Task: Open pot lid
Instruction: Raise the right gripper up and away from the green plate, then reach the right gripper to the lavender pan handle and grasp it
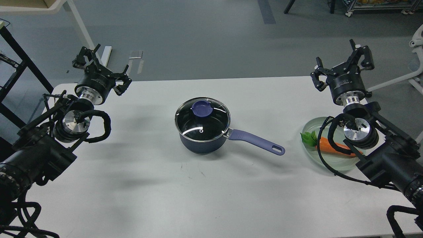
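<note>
A small dark navy pot (201, 143) stands at the middle of the white table (165, 185), its long purple-blue handle (256, 141) pointing right and toward me. The clear glass lid (202, 119) with a metal rim rests flat on the pot, its purple-blue knob (202, 108) set toward the far side. My left gripper (99, 67) hovers open at the table's far left corner, well away from the pot. Over at the far right edge my right gripper (343, 64) is also open and empty.
A pale green glass dish (314, 127) holding a carrot (330, 147) with green leaves sits at the right, partly under my right arm. Grey floor lies beyond the table's far edge, with a black frame at the left.
</note>
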{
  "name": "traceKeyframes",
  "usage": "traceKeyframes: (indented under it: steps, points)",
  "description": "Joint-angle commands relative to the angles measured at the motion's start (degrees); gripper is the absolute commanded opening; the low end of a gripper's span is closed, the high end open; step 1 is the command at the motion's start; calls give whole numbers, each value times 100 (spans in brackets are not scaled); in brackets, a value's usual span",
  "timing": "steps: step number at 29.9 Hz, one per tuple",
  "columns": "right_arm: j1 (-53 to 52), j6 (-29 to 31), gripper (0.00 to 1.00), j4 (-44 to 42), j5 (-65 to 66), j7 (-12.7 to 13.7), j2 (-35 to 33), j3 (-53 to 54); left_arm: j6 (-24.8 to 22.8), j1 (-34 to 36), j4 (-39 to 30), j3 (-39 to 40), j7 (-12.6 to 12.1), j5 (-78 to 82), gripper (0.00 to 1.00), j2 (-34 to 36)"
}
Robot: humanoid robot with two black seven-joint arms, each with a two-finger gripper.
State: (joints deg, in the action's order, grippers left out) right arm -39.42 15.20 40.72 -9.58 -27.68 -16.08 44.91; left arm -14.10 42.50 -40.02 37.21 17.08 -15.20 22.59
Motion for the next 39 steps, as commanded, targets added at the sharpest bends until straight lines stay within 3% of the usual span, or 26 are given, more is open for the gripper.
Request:
traceKeyframes:
  steps: [1, 9, 16, 22, 30, 39]
  points:
    - [48, 0, 100, 24, 0, -9, 44, 1, -49, -4, 3, 6, 6, 9, 100, 96]
    - [-48, -53, 100, 286, 140, 0, -157, -175, 21, -4, -14, -73, -2, 9, 100, 219]
    - [-943, -746, 99, 1569, 1159, 0, -1528, -1676, -31, -48, -14, -73, -55, 9, 100, 342]
    - [-1953, -817, 99, 2317, 1518, 9, -2311, -2915, -136, -83, -40, -91, -64, 26, 100, 421]
    - [-4283, -879, 99, 2616, 3433, 9, -2181, -5833, -85, -101, -463, -231, -73, 623, 100, 623]
    - [-5031, -896, 96, 3012, 7423, 17, -1442, -6651, -40, -92, -577, -231, -64, 633, 100, 861]
